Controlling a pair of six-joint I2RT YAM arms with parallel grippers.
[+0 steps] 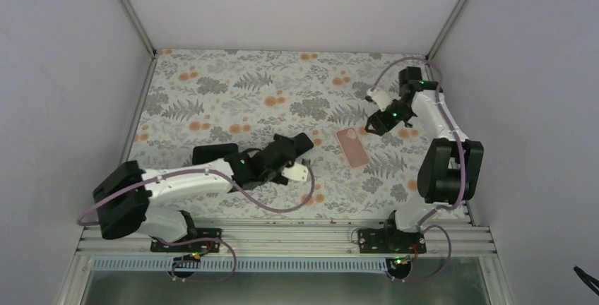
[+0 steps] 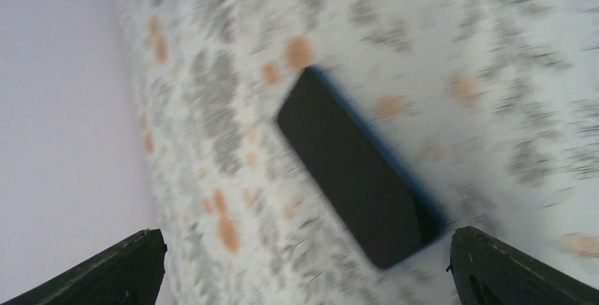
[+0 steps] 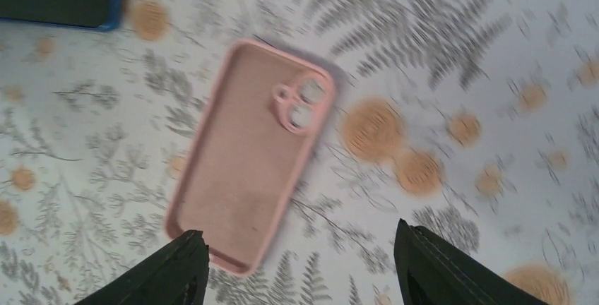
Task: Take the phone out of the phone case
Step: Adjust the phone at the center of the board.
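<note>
**Near edge.** My two arms rise from a metal rail [image 1: 282, 236] at the front of the table [image 1: 212, 86], whose cover is printed with ferns and orange blossoms.

**Left, foreground.** My left claw [image 2: 304, 243] sits low over the near middle of the table and reaches toward the far right. Its dark fingers [image 2: 113, 270] stand wide apart at the two lower corners of the wrist view, with nothing clasped between them. Just ahead of them the phone [image 2: 353, 178] lies flat on the print, dark face up. A blue rim shows along one long edge, and the phone is out of its case. This view is motion-blurred.

**Middle.** The phone case [image 1: 352, 147], pink and empty, lies flat to the right of the phone and apart from it. Its hollow side faces up, with the camera cut-out [image 3: 300, 104] at one end.

**Far right.** My right claw [image 3: 300, 234] hangs above the table just beyond the case, with its fingers parted and holding nothing. In its wrist view the case lies below and ahead of the fingers, untouched. A blue-edged corner of the phone shows at the top left.
</note>
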